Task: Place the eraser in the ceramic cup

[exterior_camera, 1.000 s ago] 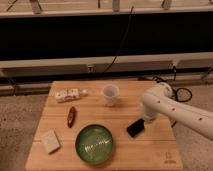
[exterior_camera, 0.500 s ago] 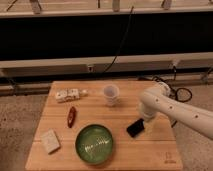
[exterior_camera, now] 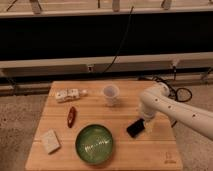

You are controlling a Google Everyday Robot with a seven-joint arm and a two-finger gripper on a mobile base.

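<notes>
The eraser (exterior_camera: pixel 134 128), a flat black block, lies on the wooden table right of the green bowl. The ceramic cup (exterior_camera: pixel 111 94), small, white and upright, stands near the table's back middle. My gripper (exterior_camera: pixel 148 124) hangs from the white arm (exterior_camera: pixel 170 107) that reaches in from the right. It sits just right of the eraser, at its edge, low over the table. The eraser and the cup are about two hands' widths apart.
A green bowl (exterior_camera: pixel 94 143) sits at the front middle. A slim dark red object (exterior_camera: pixel 71 116) and a pale beige block (exterior_camera: pixel 49 141) lie on the left. A whitish packet (exterior_camera: pixel 68 94) lies at the back left. Cables trail on the floor to the right.
</notes>
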